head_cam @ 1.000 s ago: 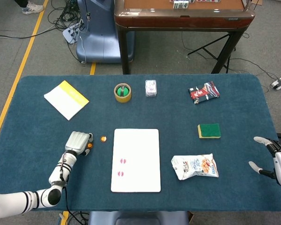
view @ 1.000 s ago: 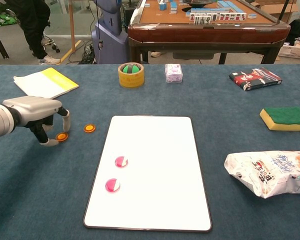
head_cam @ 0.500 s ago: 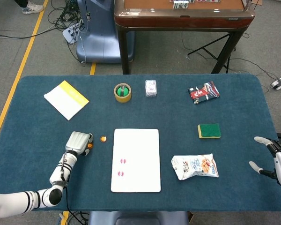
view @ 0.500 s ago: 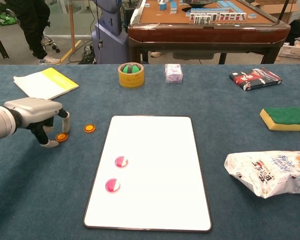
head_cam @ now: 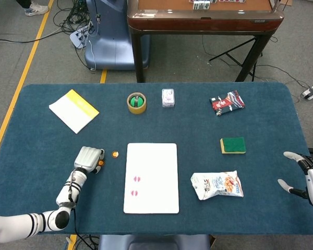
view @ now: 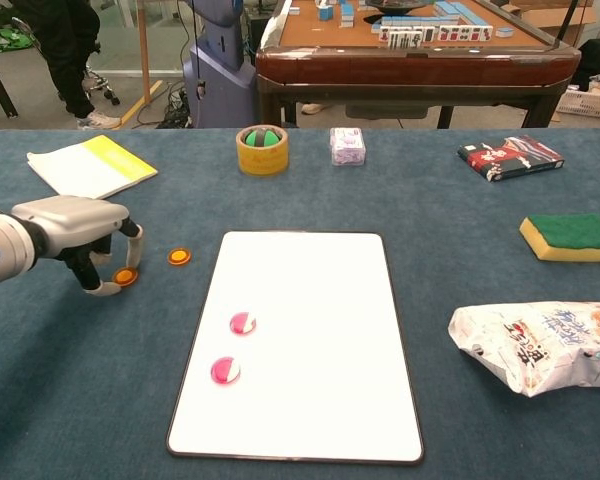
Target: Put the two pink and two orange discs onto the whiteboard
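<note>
With both pink discs [view: 235, 347] lying on the whiteboard [view: 310, 290], the left hand [view: 80, 235] pinched one orange disc [view: 126, 276], probably light, stiff and thin, best gripped at the rim, while the other orange disc [view: 179, 256] lay just beside the board.

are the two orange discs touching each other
Apart. Chest view shows blue cloth between the disc at the left robot hand and the other disc.

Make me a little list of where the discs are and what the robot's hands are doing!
pink discs: both on the whiteboard
orange discs: one lies free on the table, left of the whiteboard; one at the left hand's fingertips
left hand: fingers curled down around that orange disc
right hand: open, at the table's right edge
left to do: both orange discs
</note>
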Action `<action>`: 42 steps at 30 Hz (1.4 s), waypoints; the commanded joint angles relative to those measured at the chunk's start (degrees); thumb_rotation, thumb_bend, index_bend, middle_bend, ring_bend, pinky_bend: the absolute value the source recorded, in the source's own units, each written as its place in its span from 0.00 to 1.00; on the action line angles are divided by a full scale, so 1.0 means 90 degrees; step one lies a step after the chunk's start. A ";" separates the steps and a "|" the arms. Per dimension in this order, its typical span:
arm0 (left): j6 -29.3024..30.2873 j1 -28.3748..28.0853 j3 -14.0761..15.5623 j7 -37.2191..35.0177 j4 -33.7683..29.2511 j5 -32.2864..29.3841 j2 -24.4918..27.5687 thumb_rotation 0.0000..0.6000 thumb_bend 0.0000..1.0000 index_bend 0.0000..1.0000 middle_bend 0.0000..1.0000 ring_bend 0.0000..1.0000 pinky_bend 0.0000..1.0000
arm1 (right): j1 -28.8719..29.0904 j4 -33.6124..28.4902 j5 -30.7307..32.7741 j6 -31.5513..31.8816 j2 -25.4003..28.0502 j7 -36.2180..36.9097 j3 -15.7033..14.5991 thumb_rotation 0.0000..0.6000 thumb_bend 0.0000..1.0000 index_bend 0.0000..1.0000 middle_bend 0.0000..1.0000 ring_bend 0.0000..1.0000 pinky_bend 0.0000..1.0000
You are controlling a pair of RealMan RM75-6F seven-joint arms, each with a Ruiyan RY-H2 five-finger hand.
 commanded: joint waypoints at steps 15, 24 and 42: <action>0.0404 -0.0525 -0.0526 0.0721 -0.1024 0.0001 0.0125 1.00 0.31 0.66 1.00 1.00 1.00 | -0.0041 -0.0004 -0.0056 0.0081 0.0031 0.0072 -0.0019 1.00 0.00 0.28 0.35 0.32 0.40; 0.0519 -0.1074 -0.0859 0.1299 -0.1090 -0.0439 -0.0204 1.00 0.31 0.67 1.00 1.00 1.00 | -0.0102 0.0010 -0.0086 0.0185 0.0070 0.0194 -0.0030 1.00 0.00 0.28 0.35 0.32 0.40; 0.0144 -0.2044 -0.1088 0.1638 0.0033 -0.0836 -0.1321 1.00 0.31 0.67 1.00 1.00 1.00 | -0.0270 0.0153 0.0009 0.0443 0.0156 0.0670 0.0041 1.00 0.00 0.28 0.35 0.32 0.40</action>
